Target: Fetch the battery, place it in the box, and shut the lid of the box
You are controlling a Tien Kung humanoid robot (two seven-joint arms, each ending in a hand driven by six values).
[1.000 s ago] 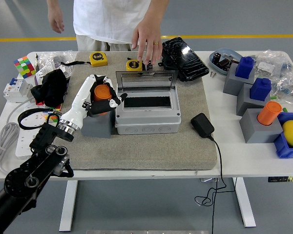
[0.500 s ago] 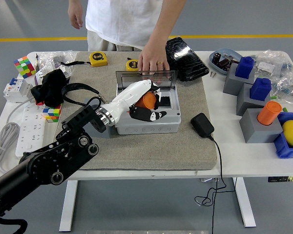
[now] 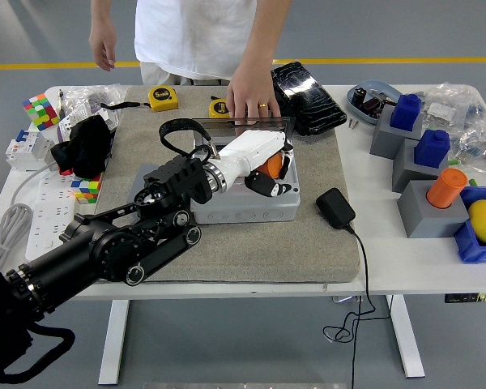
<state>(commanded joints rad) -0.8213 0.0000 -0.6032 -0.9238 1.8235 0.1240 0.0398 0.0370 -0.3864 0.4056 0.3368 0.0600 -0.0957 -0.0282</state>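
at centre frame the left hand (image 3: 263, 166) is curled around the orange battery (image 3: 270, 164), holding it over the open grey box (image 3: 247, 207), just below the raised clear lid (image 3: 251, 125). the battery looks stiff, smooth and light, so a wrap across its round sides suits it. too little of it shows to tell its long axis. a person's hand (image 3: 249, 97) rests at the lid's top edge

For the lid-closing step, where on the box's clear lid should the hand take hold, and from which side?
Probably the lid's free top edge, reached from above and behind, then pushed forward and down. It stands upright at the box's far side, so it appears hinged there. The person's hand rests at that edge, and the left hand holds the orange battery over the opening.
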